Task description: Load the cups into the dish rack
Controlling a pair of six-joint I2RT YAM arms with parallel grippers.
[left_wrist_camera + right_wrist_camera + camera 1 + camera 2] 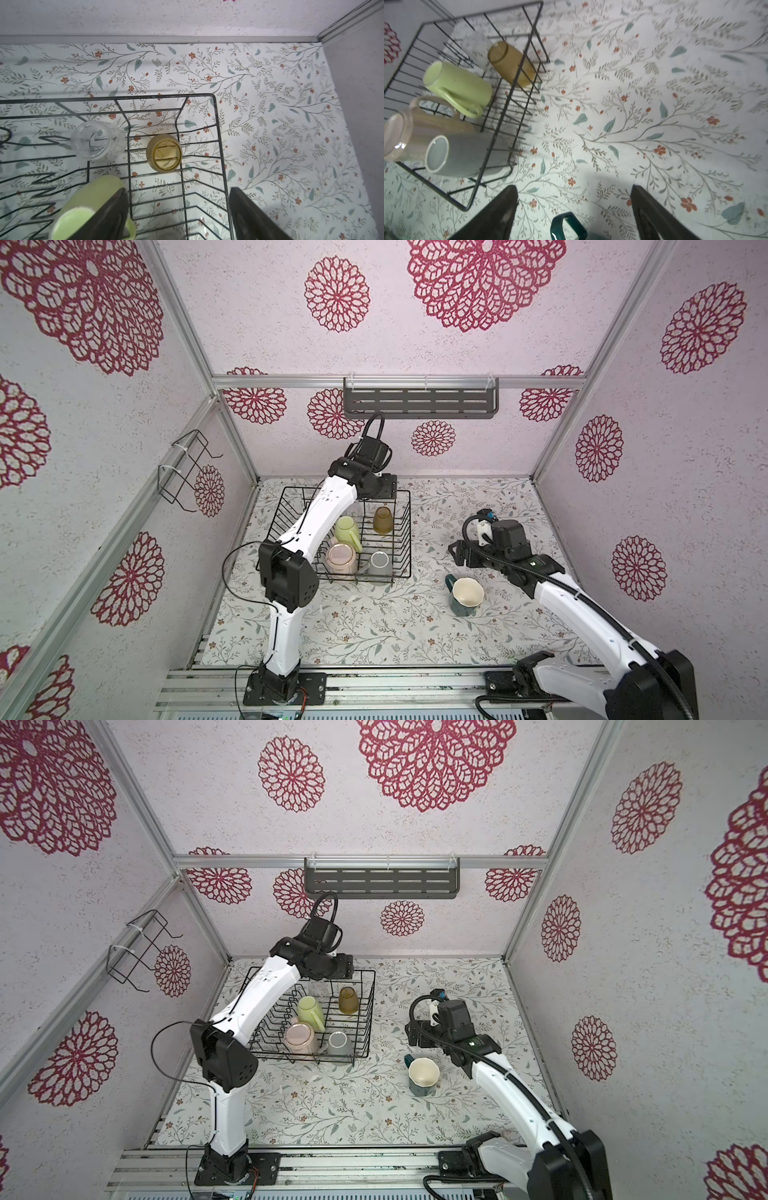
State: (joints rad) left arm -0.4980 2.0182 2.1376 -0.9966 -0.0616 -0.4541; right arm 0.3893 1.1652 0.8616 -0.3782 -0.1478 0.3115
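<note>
The black wire dish rack [410, 531] stands at the table's back left. Inside it, bottoms up, are a yellow-green mug [347, 531], an amber tumbler [383, 520], a pink tumbler [340, 558], a grey mug [380, 564] and a clear glass [97, 141]. A teal mug [465, 595] with a cream inside stands upright on the table, right of the rack. My left gripper [178, 189] hangs open and empty above the rack's far side. My right gripper [574, 186] is open and empty just beyond the teal mug's handle [569, 226], not touching it.
A grey slotted shelf [419, 400] hangs on the back wall and a small black wire holder [187, 472] on the left wall. Walls close in the table on three sides. An aluminium rail [374, 684] with both arm bases runs along the front edge.
</note>
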